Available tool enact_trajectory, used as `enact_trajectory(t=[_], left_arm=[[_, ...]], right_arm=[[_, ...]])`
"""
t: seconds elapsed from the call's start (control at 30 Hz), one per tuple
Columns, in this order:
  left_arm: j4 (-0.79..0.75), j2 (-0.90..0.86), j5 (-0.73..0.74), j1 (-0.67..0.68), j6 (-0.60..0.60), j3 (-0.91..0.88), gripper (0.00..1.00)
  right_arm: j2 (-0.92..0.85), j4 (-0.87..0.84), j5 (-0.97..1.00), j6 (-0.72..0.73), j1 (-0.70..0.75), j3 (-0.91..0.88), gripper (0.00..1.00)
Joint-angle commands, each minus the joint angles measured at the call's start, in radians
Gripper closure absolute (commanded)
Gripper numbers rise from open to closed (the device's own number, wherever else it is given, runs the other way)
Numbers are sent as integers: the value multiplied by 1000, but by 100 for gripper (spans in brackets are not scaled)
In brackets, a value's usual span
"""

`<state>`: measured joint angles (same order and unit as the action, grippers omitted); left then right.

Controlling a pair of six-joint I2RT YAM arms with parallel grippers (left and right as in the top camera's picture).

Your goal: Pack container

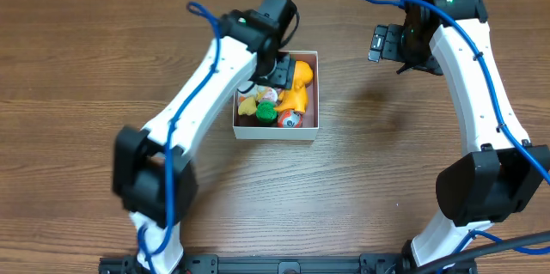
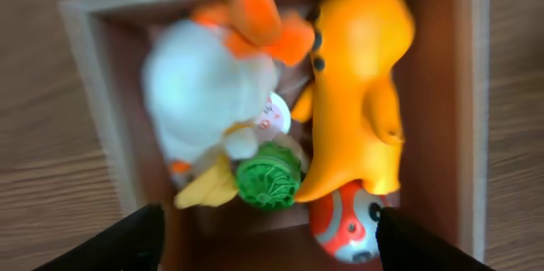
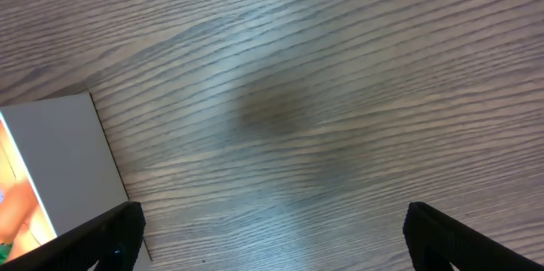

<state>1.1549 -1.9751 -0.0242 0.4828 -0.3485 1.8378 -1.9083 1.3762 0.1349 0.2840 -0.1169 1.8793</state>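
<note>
Container [image 1: 275, 133], crowded with toys [image 2: 357, 93], lies right under the wide, empty jaws of the left gripper [image 2: 270, 250], while the right gripper [image 3: 280, 237] gapes empty over the table [image 3: 297, 93] well beside it, so packing looks nearly done.

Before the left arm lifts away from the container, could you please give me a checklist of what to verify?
1. Left fingers open and empty: ok, spread wide above the toys.
2. Right fingers open and empty: ok, only table beneath.
3. Orange toy, green toy and ball inside the container walls: ok.
4. White plush below the rim: cannot tell, it is blurred.
5. Right arm apart from the container: ok.
</note>
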Motion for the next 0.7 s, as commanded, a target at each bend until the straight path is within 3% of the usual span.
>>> enact_trajectory(t=[0.0, 0.23, 0.33, 0.67], left_arm=[[18, 142, -119, -75, -117, 43, 18], [87, 202, -80, -319, -164, 43, 14], [106, 202, -55, -385, -165, 43, 0], [152, 201, -54, -460, -164, 43, 0]], right_arm=[[24, -6, 6, -3, 0, 21, 0], [24, -6, 6, -3, 0, 21, 0], [24, -6, 6, -3, 0, 21, 0], [24, -6, 6, -3, 0, 21, 0]])
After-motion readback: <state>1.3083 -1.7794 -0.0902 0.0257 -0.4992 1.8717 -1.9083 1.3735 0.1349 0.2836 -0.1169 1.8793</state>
